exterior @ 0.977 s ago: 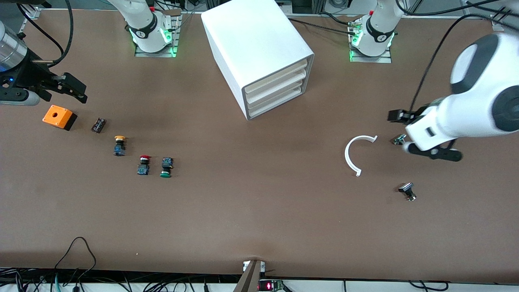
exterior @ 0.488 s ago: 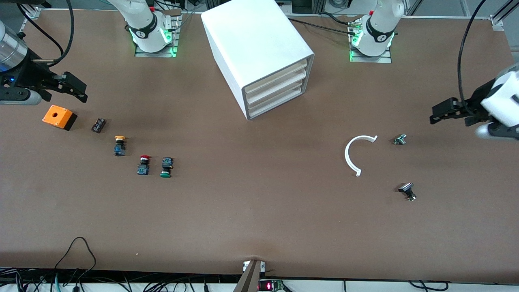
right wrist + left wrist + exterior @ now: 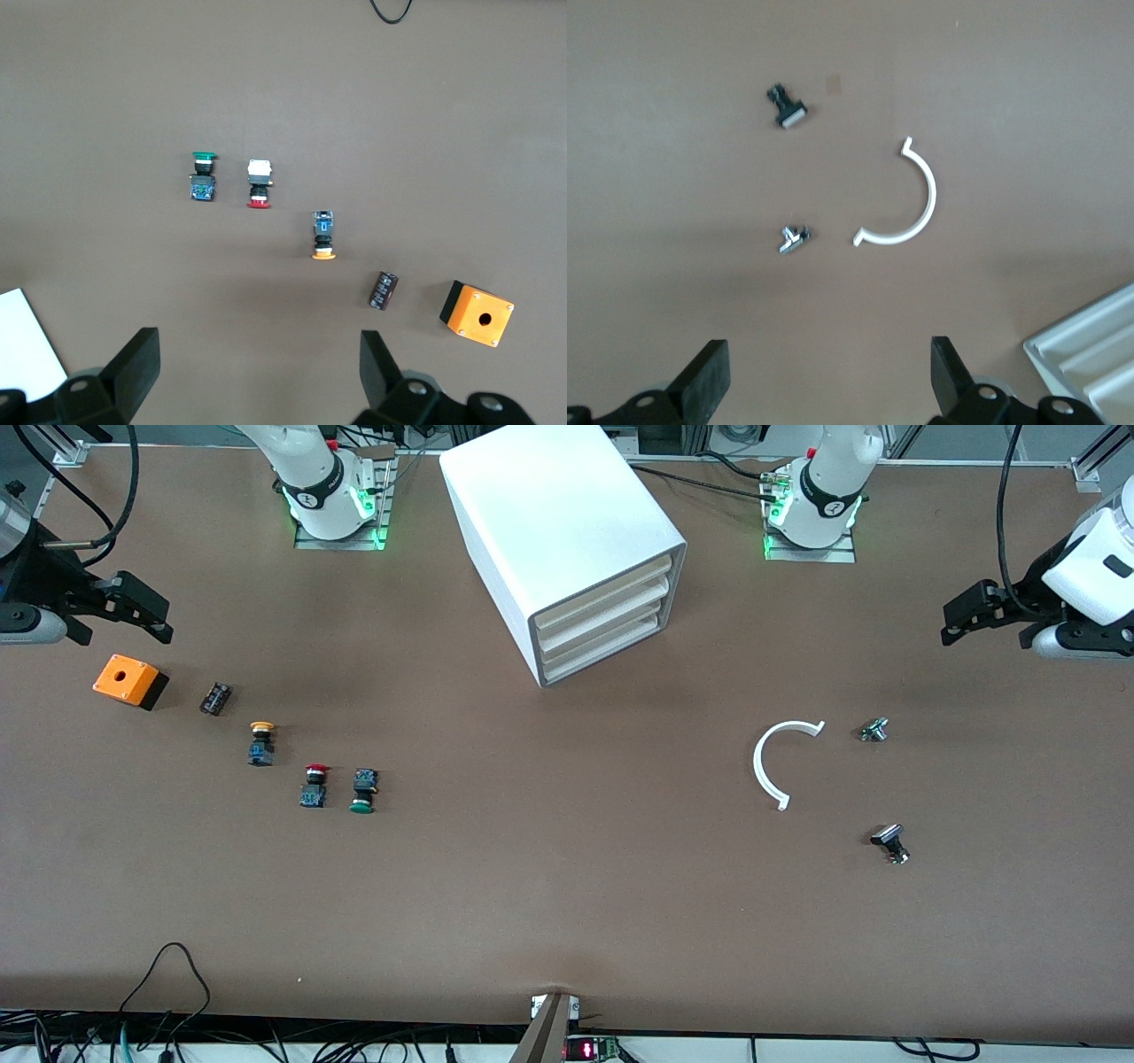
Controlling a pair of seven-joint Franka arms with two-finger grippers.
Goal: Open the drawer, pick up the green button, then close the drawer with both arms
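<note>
The white cabinet point(image 3: 567, 531) stands between the two bases, and its bottom drawer point(image 3: 607, 646) is pushed in flush with the two above it. The green-capped button point(image 3: 361, 793) lies on the table next to the red-capped one point(image 3: 314, 785); the right wrist view also shows the green button point(image 3: 203, 174). My right gripper point(image 3: 155, 615) hangs open and empty over the table edge at the right arm's end, above the orange box. My left gripper point(image 3: 961, 615) hangs open and empty over the left arm's end. Each wrist view shows only bare table between the left gripper point(image 3: 826, 372) fingers and the right gripper point(image 3: 257, 354) fingers.
An orange box point(image 3: 129, 680), a small dark component point(image 3: 215, 698) and a yellow-capped button point(image 3: 260, 742) lie toward the right arm's end. A white curved strip point(image 3: 780, 762) and two small metal parts point(image 3: 874, 730) point(image 3: 890, 841) lie toward the left arm's end. Cables trail along the front edge.
My left arm has swung away from above the small parts, out toward the table edge at its own end. My right gripper has drifted slightly outward. Both stay open.
</note>
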